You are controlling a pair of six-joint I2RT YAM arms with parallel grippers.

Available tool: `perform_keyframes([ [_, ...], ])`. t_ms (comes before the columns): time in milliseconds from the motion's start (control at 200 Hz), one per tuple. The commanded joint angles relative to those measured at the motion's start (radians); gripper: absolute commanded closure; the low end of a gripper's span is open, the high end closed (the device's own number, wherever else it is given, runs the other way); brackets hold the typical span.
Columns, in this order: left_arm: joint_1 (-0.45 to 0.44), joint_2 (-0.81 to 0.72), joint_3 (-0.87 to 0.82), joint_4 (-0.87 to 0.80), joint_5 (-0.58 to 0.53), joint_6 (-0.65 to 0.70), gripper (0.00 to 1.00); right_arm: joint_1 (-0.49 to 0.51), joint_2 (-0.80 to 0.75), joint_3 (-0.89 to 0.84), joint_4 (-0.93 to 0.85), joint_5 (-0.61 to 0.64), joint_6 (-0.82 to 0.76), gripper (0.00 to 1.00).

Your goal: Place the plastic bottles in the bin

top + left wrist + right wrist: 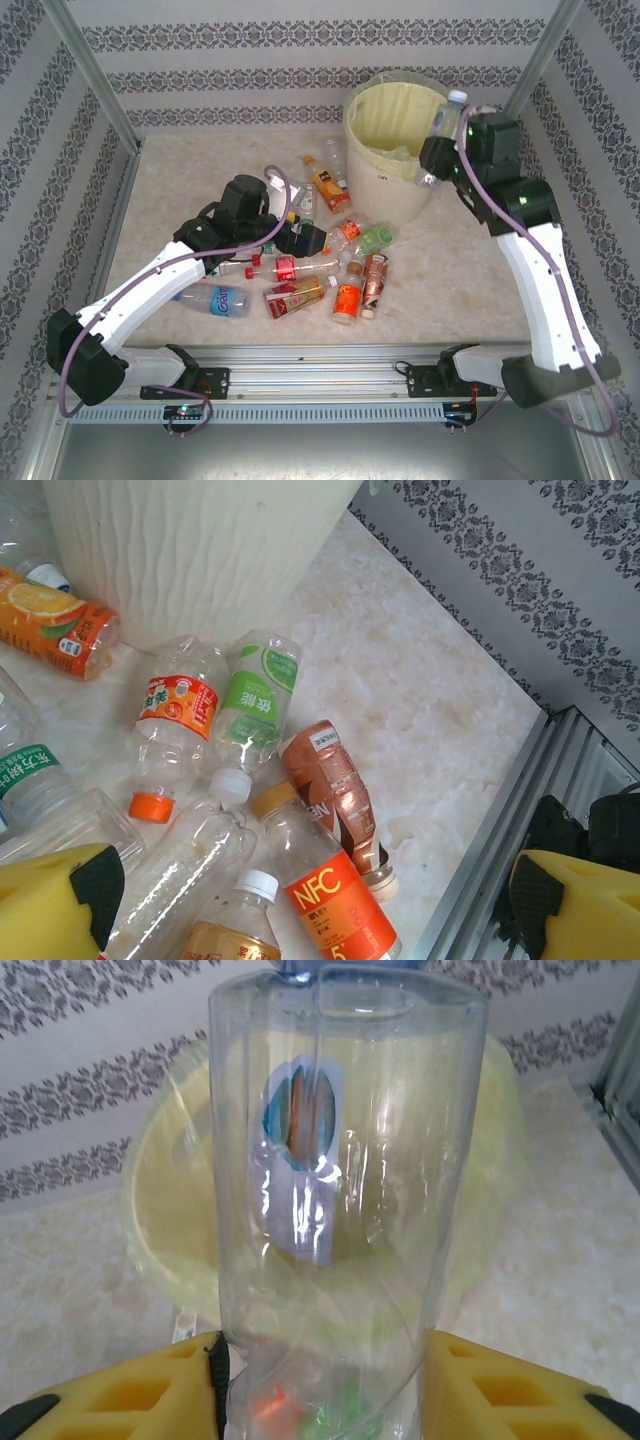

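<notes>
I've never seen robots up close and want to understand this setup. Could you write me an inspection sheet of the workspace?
Surface: marbled table, bare right of the pile.
Job's things: bottles lying heaped mid-table; bin upright at the back; held bottle at the bin's rim.
Clutter: nothing seen.
End effectors: left end effector open above the pile; right end effector shut on the held bottle.
Cables: purple cables along both arms.
Surroundings: patterned walls; metal rail at the near edge.

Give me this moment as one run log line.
right hand: shut on clear bottle, upright near bin rim | left hand: open over loose bottles | status: drop not yet done
</notes>
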Motion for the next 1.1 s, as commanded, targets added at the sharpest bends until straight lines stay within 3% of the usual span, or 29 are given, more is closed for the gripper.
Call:
perform_keyframes([
  [0, 0.011, -0.026, -0.013, 0.055, -0.021, 0.018, 0.00, -0.013, 0.097, 0.119, 0.041, 0.022, -0.074, 0.50],
  [639, 0.013, 0.011, -0.028, 0.045, -0.054, 0.058, 0.00, -0.130, 0.724, 0.711, -0.196, -0.209, -0.122, 0.51],
  [1094, 0.013, 0.032, -0.021, 0.038, -0.050, 0.055, 0.00, -0.131, 0.951, 0.871, -0.373, -0.257, -0.105, 0.49],
])
